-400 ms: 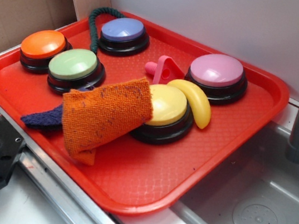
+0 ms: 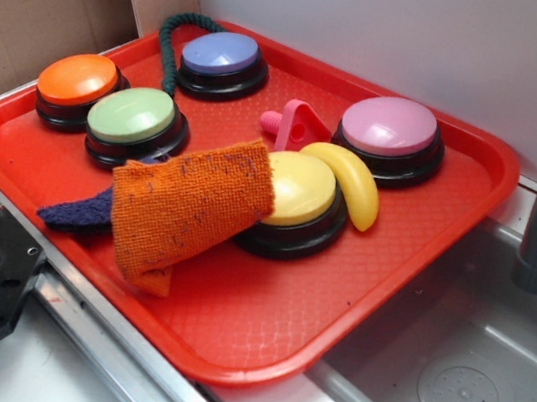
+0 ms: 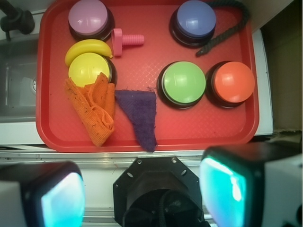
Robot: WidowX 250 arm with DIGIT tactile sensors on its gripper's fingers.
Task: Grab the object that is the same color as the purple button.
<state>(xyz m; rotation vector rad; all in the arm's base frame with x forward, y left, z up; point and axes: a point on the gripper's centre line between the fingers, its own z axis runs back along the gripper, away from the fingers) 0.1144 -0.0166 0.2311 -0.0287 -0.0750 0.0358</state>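
The dark purple cloth (image 3: 140, 116) lies flat and limp on the red tray (image 3: 203, 127), near the tray's edge closest to the robot, its narrow end reaching that rim. Just beside it, on the sink side, sits the crumpled orange cloth (image 3: 93, 108), touching the purple cloth along one edge and draped partly over the yellow button (image 3: 88, 69). On the purple cloth's other side stands the green button (image 3: 183, 83), close to its corner, with the orange button (image 3: 234, 82) next to that. Farther from the cloth, across the tray, is the purple button (image 3: 193, 20), a dark green rope (image 3: 226, 24) curling around it. A banana (image 3: 88, 48) rests against the yellow button, a pink toy (image 3: 125, 40) lies near it, and the pink button (image 3: 90, 17) sits in the far corner. The gripper (image 3: 142, 194) hangs outside the tray, its fingers (image 3: 227, 189) spread wide apart and holding nothing, well clear of the cloth.
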